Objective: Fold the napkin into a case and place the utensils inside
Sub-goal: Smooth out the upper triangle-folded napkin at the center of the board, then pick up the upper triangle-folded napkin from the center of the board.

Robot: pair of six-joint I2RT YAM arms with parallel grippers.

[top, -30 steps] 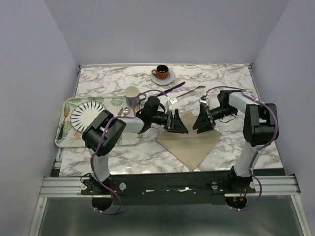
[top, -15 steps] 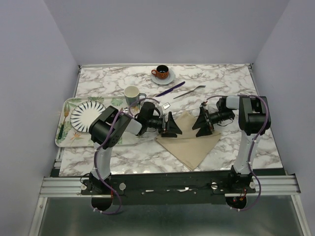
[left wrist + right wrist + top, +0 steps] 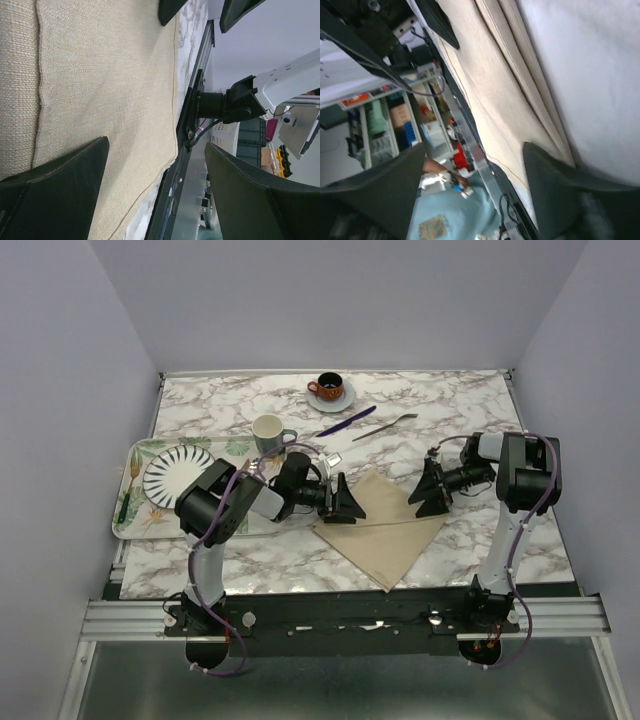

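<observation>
Right tool [image 3: 420,491] has retreated; left tool [image 3: 354,502] hides the napkin [image 3: 388,532] corner.

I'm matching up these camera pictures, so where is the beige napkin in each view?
Top external: napkin lies centre, toward the near edge.
Left wrist: napkin fills the left half.
Right wrist: napkin is a diagonal band through the middle.
Shared landmark: the marble table beside it.

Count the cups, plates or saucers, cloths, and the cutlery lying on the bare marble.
Cups: 2 (white mug, orange cup)
Plates or saucers: 2 (striped plate, saucer)
Cloths: 1 (napkin)
Cutlery on marble: 2 (purple knife, fork)
Total: 7
</observation>
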